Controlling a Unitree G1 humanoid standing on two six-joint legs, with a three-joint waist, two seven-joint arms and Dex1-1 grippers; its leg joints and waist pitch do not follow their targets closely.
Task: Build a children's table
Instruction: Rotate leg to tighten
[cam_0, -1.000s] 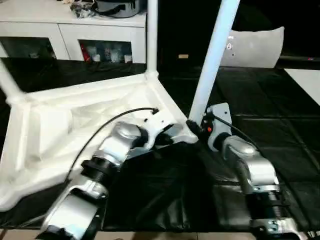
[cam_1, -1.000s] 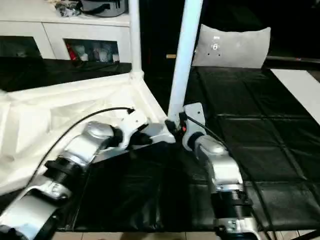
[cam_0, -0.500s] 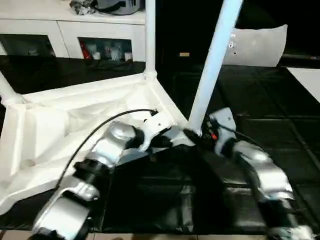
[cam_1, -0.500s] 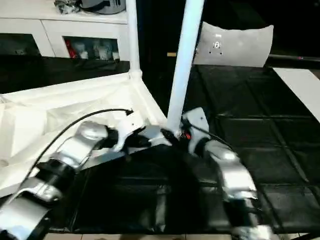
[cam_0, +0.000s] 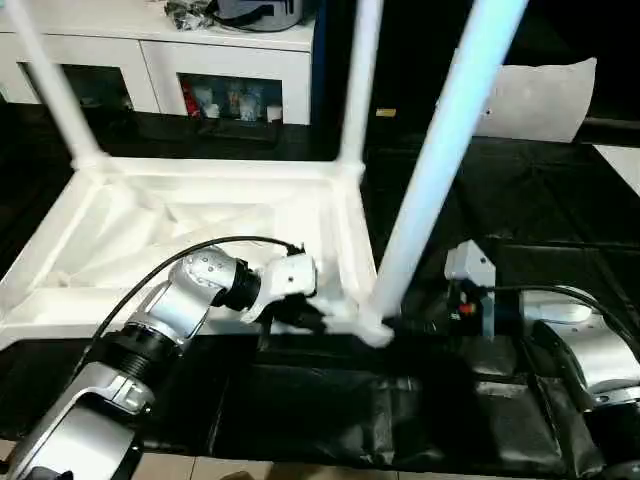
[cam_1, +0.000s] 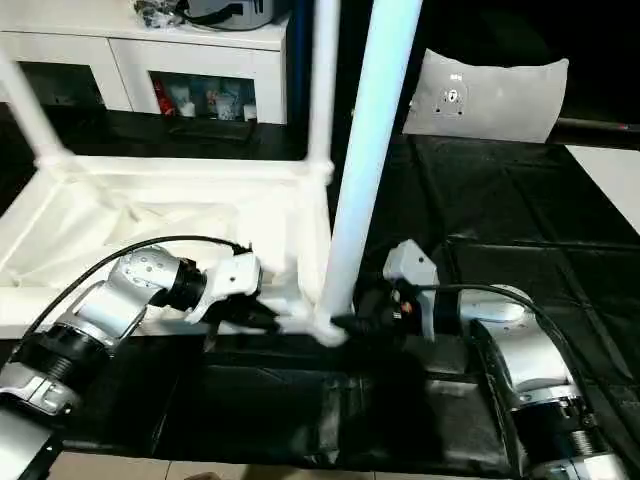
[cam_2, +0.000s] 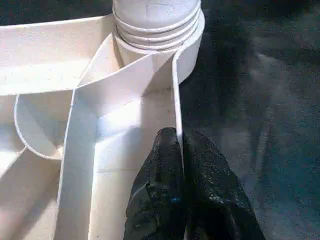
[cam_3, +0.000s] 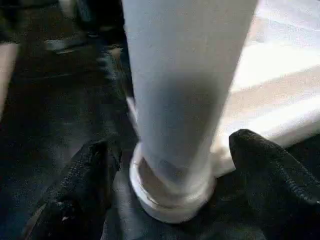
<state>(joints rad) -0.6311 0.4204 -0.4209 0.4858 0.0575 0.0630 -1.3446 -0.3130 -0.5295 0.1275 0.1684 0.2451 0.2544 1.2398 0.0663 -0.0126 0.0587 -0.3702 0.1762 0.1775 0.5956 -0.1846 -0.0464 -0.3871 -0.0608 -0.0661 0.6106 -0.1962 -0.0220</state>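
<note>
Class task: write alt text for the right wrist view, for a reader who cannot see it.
A white table leg stands in the corner socket of the upturned white table top. The right gripper is open, with one black finger on either side of the leg's base, above a black mat.

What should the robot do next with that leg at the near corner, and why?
Probably close the right tool on the near leg to twist it tighter. Its fingers stand apart beside the leg's base, while the left tool pinches the table top's rim, steadying it.
</note>
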